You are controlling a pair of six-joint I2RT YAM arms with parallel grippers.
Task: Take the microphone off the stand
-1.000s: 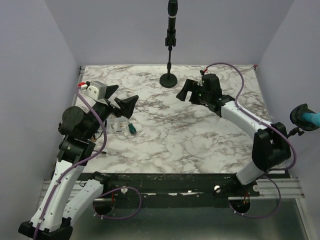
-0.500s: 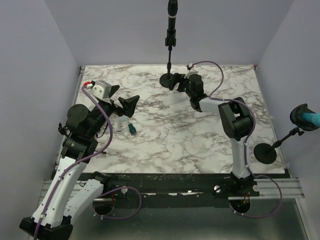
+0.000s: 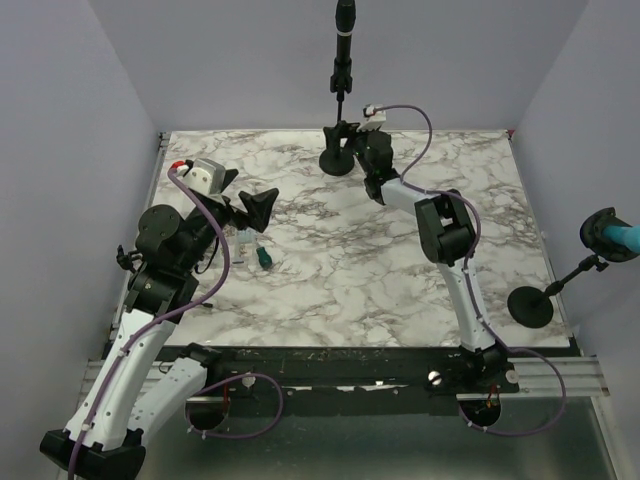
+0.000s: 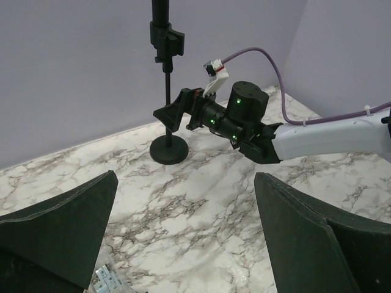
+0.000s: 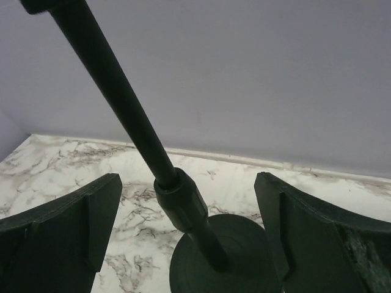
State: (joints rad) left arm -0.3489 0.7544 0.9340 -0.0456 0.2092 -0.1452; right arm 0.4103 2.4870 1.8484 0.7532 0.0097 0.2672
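Black and upright, the microphone (image 3: 345,20) sits clipped atop the stand (image 3: 338,160), directly above the right gripper (image 3: 343,135), whose parted jaws straddle the lower pole, while the left gripper (image 3: 243,195), likewise spread, hangs well apart.

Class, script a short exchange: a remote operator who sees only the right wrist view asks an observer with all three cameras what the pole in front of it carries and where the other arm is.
Operator: Between the open fingers of my right gripper I see the pole of the stand. What sits on top?
Observer: The microphone, upright in the stand's clip, high above your gripper.
Operator: Where is the left gripper?
Observer: The left gripper hangs open over the left side of the table, well apart from the stand.
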